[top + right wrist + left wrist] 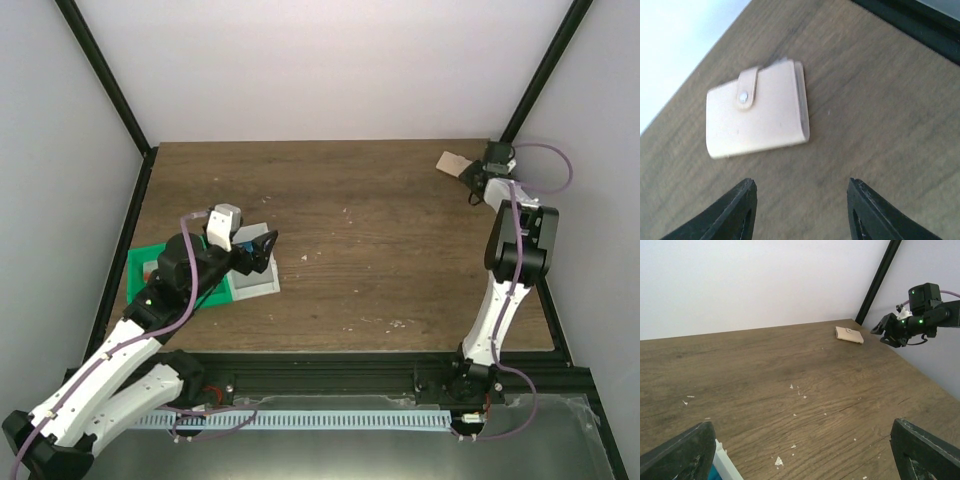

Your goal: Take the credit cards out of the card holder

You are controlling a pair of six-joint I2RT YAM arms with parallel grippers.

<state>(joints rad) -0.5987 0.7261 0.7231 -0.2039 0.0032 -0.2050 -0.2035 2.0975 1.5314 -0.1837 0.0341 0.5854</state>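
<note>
The card holder (455, 163) is a tan wallet lying folded shut at the table's far right corner, its strap snapped down. It also shows in the right wrist view (757, 112) and, small, in the left wrist view (849, 334). The credit cards are hidden. My right gripper (472, 180) hovers just short of the holder, jaws apart over bare wood with nothing between them (801, 185); the left wrist camera sees it too (890, 330). My left gripper (265, 245) hangs open and empty at the table's left (801, 423).
A green tray (145, 275) and a translucent white box (255, 280) sit under the left arm, with a patch of blue beside the wrist. Black frame posts stand at the back corners, and walls close in on three sides. Small white crumbs dot the wood (778, 460).
</note>
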